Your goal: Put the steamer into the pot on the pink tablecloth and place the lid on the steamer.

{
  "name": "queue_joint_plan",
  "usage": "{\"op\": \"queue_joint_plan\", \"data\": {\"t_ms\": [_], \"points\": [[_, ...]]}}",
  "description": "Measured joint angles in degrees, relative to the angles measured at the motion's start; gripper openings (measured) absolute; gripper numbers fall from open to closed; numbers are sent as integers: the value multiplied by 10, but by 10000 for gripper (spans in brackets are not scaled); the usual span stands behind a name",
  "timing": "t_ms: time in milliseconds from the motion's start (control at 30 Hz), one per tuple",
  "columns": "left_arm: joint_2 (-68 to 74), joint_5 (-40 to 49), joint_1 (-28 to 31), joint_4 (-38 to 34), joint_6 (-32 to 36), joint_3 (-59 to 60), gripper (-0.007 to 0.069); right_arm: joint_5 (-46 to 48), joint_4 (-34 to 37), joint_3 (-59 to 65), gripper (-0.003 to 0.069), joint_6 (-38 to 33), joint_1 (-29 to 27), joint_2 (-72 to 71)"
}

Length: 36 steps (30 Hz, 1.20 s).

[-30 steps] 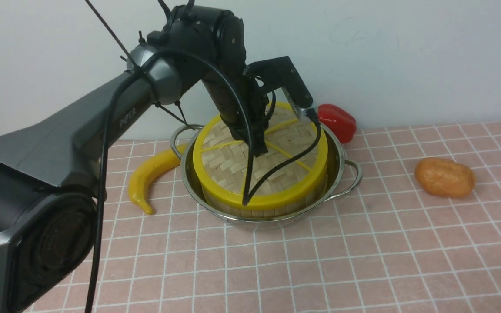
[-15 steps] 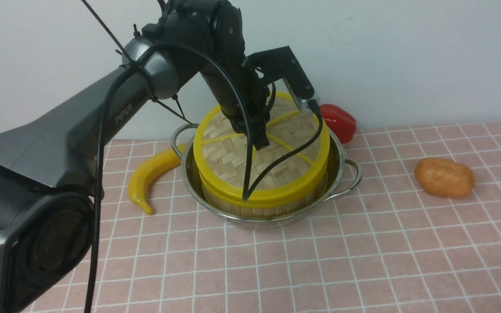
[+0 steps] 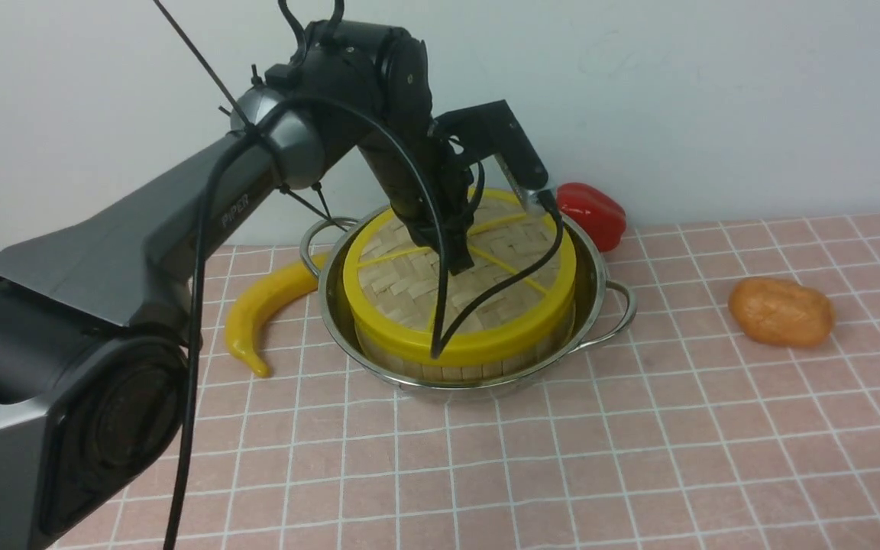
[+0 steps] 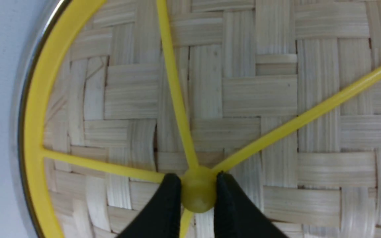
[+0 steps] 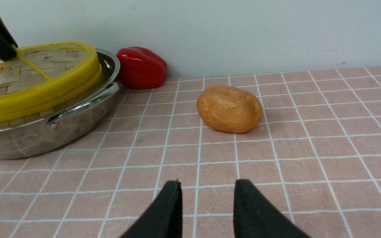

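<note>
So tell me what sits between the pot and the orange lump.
Nothing: in the front view only bare pink tablecloth lies between the pot and the orange lump. The right wrist view shows the same bare stretch.

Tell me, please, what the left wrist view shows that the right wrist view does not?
Only the left wrist view shows the left gripper pinching the lid's hub up close. Only the right wrist view shows the open right gripper, the potato, the red pepper and the pink tablecloth. Both show the lid and the pot's rim.
</note>
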Motion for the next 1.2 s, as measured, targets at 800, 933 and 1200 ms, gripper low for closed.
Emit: {"op": "queue_joint_plan", "data": {"t_ms": [800,933,1200], "points": [[-163,67,7,24,-197,-174,564,0,0,0,240,0,0,0],[-248,68,18,28,-293,-182,247,0,0,0,240,0,0,0],[-336,71,20,28,-339,-183,-23,0,0,0,240,0,0,0]]}}
